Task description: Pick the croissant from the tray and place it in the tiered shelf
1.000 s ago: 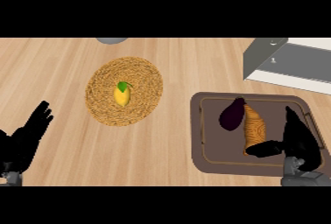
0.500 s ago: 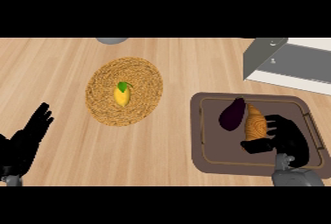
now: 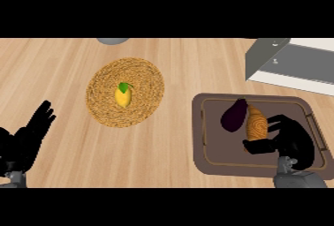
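- Right robot hand, lower right of the frame: moved up and leftward since a second ago, off the tray's right rim and onto the croissant. Fingers now curled round its lower end, grasping it.
- Left robot hand, lower left edge: unchanged, fingers straight and up, holding nothing, resting over the wooden surface.
- Croissant: about the same spot as before, lying lengthwise in the brown tray, near its centre. Hard to tell whether raised off the tray floor yet.
- Also in the tray: dark purple eggplant, just left of the croissant, unmoved.
- Round woven mat, left of centre: yellow fruit with a green leaf at its middle.
- Tiered shelf, upper right: grey wall, white base, well apart from the croissant.
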